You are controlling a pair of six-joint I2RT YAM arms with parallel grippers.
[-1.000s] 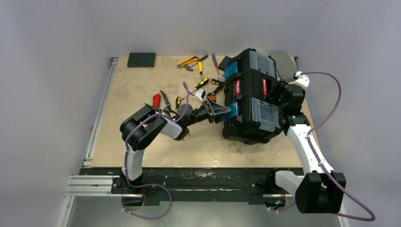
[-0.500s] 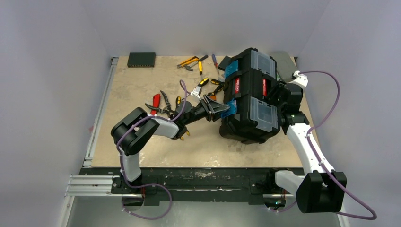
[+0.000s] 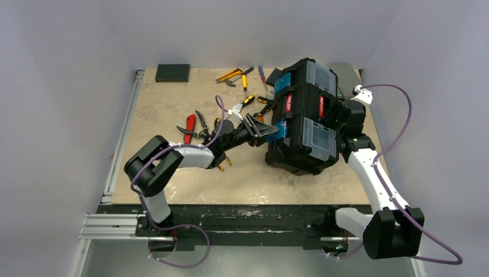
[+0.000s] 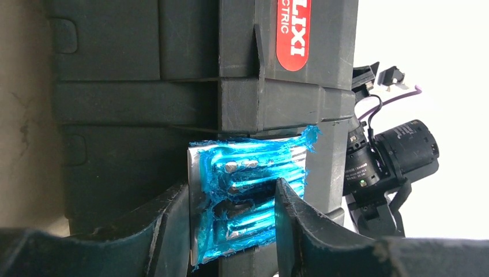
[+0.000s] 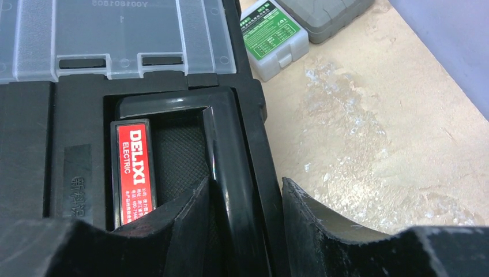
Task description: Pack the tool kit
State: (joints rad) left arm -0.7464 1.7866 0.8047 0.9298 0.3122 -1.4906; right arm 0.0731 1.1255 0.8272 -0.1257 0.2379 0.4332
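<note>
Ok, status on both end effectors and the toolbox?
Left end effector astride blue plastic latch, right end effector astride black lid handle; grips unconfirmed. Large black plastic toolbox lid down. Yellow-black hand tools lie outside.

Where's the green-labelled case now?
Right wrist view, upper middle: the green-labelled case lies on the table just off the toolbox corner, beside a darker grey case.

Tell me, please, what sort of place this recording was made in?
Most likely a robotics lab test cell: a tabletop boxed in by plain white walls, a left arm and right arm bolted to a metal rail at its near edge, and a toolbox with loose hand tools staged on it.
</note>
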